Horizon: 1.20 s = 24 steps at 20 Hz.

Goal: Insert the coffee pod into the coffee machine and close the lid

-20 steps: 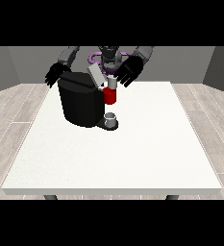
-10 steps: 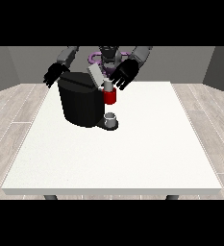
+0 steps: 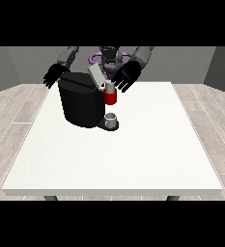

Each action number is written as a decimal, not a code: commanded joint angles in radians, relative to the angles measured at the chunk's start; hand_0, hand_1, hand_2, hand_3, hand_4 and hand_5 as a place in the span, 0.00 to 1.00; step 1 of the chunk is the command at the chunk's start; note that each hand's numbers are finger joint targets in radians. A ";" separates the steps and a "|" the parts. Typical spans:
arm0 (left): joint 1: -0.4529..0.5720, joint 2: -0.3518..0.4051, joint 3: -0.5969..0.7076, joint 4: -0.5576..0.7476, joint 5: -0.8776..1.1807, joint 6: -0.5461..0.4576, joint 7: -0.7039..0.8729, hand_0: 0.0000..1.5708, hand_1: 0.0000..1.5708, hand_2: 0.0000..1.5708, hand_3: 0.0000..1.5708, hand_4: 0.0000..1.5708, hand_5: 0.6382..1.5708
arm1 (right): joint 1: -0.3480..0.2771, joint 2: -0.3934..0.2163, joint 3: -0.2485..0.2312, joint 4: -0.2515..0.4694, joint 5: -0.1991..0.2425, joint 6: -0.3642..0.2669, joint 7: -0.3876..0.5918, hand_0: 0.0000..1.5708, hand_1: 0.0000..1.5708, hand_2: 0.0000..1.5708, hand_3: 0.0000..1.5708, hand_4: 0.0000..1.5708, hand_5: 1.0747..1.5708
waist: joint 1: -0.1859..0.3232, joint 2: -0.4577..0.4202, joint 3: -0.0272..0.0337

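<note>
The robot hand at the view's right (image 3: 125, 77) is hovering in the upper middle of the frame, its fingers spread apart and pointing down toward the top of the coffee machine (image 3: 82, 103), holding nothing. Just below its fingertips a red thing at the machine (image 3: 110, 98) is sitting on the machine's front, beside the raised grey lid (image 3: 96, 77). The robot hand at the view's left (image 3: 54, 75) is hanging with fingers apart near the machine's upper left edge. The black machine is standing on the white counter (image 3: 119, 154), a small grey cup (image 3: 111, 119) resting on its base.
</note>
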 commanded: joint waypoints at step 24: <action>-0.011 0.006 -0.023 -0.005 -0.046 -0.033 -0.015 0.67 0.67 0.71 0.61 0.23 1.00 | -0.010 -0.032 -0.068 0.065 -0.039 0.010 -0.060 0.00 0.00 0.00 0.00 0.29 1.00 | 0.047 0.017 0.0001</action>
